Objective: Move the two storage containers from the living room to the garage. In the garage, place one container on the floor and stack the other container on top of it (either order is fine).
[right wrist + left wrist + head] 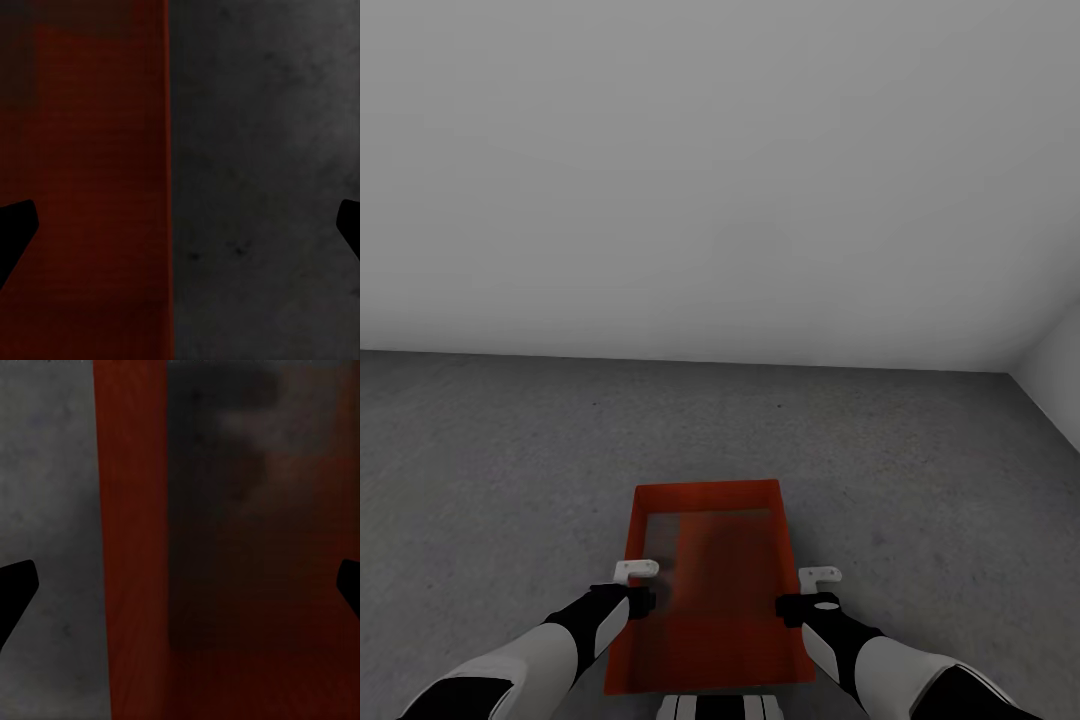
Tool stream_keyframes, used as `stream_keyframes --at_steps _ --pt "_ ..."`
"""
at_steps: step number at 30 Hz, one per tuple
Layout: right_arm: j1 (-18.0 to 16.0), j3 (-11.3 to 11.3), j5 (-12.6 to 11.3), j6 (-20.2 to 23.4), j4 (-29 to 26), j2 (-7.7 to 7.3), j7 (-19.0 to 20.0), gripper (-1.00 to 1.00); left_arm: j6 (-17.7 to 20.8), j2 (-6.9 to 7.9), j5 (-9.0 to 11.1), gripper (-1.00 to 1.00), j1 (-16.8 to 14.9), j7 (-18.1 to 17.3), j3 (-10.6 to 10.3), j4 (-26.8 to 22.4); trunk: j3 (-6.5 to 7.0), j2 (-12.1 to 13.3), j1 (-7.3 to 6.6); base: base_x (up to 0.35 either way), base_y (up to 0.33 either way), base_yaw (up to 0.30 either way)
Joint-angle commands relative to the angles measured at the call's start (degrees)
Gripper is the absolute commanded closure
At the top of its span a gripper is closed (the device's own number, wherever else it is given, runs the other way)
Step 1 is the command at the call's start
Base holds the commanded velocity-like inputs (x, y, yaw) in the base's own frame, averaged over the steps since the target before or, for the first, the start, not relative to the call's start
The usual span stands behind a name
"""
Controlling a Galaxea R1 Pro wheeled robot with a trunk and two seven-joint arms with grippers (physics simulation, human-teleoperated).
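One orange-red storage container (710, 590) lies on the dark grey concrete floor (510, 470) of the garage, right in front of me, its long side pointing away. My left gripper (637, 572) hovers over its left wall (131, 547), fingers wide apart and open, with floor on one side and the bin's inside on the other. My right gripper (820, 577) is open over the right wall (161, 187), and nothing is between its fingers. A fainter rectangle shows inside the container; I cannot tell whether it is one bin or two nested.
A plain white wall (720, 180) rises behind the floor, and another white wall (1055, 380) meets it at the far right corner. Bare concrete spreads left, right and beyond the container.
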Motion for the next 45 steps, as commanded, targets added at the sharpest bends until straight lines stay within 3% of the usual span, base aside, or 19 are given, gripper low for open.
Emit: stream_keyframes --at_steps 1,8,45 --pt "0.0 0.5 -0.5 0.0 0.0 0.01 -0.2 -1.0 0.3 -0.01 0.4 -1.0 0.0 0.2 -0.1 -0.1 -0.04 0.0 -0.01 0.0 0.0 0.0" --pt "0.0 0.5 -0.5 0.0 0.0 -0.06 -0.3 -1.0 0.3 -0.01 0.4 -1.0 0.0 0.2 -0.1 -0.1 -0.04 0.0 -0.01 0.0 0.0 0.0" --pt "0.0 0.5 -0.6 -0.2 0.0 -0.26 -0.3 -1.0 1.0 -0.01 0.5 -1.0 0.0 0.2 -0.1 0.0 6.6 14.8 -8.14 0.0 0.0 0.0"
